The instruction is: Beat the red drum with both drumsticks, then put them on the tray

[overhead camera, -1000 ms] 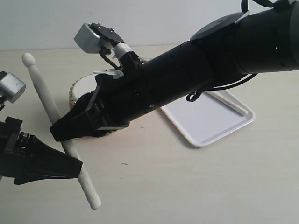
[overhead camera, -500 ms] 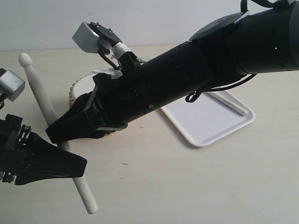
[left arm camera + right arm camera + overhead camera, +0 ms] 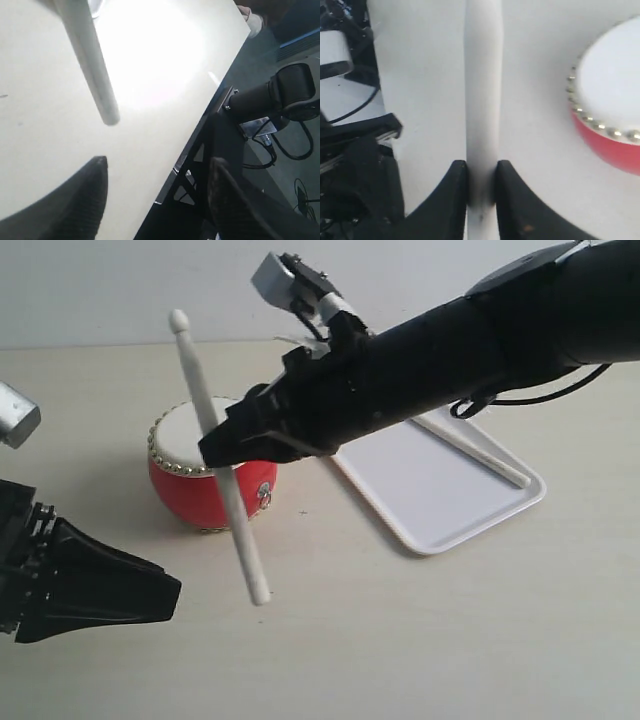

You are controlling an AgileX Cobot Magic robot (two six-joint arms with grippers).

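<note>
The red drum [image 3: 205, 485] stands upright on the table, its cream head ringed with gold studs; it also shows as the drum [image 3: 615, 100] beside my right gripper. My right gripper [image 3: 215, 452] reaches across in front of the drum and is shut on one drumstick [image 3: 245, 550], held steeply with its round tip up. In the right wrist view the jaws [image 3: 481, 167] pinch that drumstick [image 3: 482, 90]. My left gripper [image 3: 170, 592] is open and holds nothing at the lower left; its wrist view shows the gripper [image 3: 157, 162] below the stick's butt end [image 3: 92, 65]. A second drumstick [image 3: 485, 452] lies on the white tray [image 3: 440, 510].
The tray sits to the right of the drum, partly under the right arm. The left wrist view shows the table's edge [image 3: 220, 95] with a black frame and a camera mount [image 3: 280, 95] beyond it.
The drumstick has passed from the left gripper to the right one, which has carried it up and to the right, uncovering the drum. The left gripper has opened and barely moved.
</note>
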